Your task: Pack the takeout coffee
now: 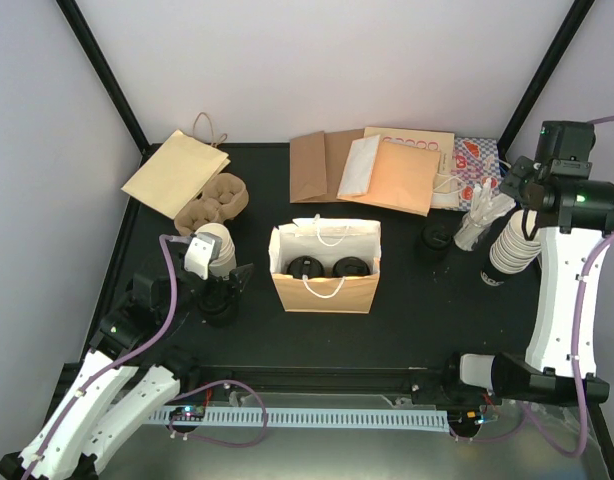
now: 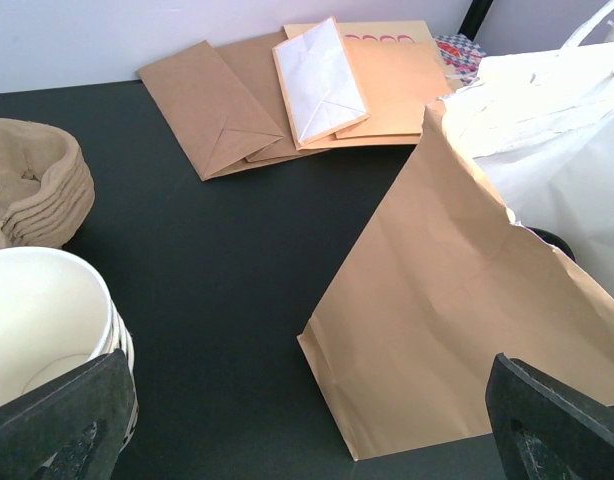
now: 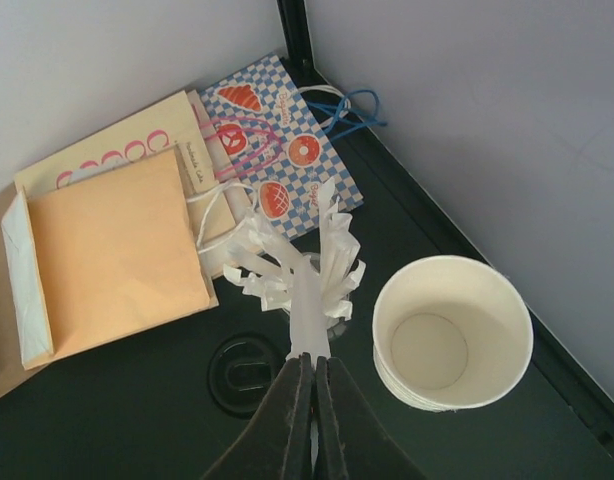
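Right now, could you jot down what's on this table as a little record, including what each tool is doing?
centre: bag, upright and open
inside it: two lidded cups, side by side
left arm: left tool open, holding nothing, beside a cup stack
right arm: right tool shut on a wrapped straw at the straw bunch
near the straws: loose lid lying flat; second cup stack
back edge: flat bags; carrier trays
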### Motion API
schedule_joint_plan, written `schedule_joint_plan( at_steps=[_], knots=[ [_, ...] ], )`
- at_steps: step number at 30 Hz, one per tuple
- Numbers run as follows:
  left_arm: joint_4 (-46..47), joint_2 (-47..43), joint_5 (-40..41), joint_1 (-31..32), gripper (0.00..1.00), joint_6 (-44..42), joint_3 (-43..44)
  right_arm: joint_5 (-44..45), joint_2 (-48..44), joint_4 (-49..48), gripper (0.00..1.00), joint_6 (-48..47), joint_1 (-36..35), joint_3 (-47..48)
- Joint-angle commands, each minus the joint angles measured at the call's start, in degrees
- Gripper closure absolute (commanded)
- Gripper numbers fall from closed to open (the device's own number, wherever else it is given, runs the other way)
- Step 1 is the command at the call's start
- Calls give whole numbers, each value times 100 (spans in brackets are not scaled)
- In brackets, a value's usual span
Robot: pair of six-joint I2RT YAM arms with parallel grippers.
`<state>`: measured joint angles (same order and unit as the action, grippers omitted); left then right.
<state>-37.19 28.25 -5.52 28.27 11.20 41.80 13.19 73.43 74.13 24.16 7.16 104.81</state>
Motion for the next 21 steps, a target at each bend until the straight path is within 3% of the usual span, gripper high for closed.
schedule_joint_plan(
  at_steps=[1, 21],
  knots=[
    [133, 52, 61, 20, 1, 61, -16, 6, 150, -140, 95, 62, 31, -83],
    [136, 81, 43, 19, 1, 66, -15, 74, 709, -363, 95, 211, 31, -745]
  ],
)
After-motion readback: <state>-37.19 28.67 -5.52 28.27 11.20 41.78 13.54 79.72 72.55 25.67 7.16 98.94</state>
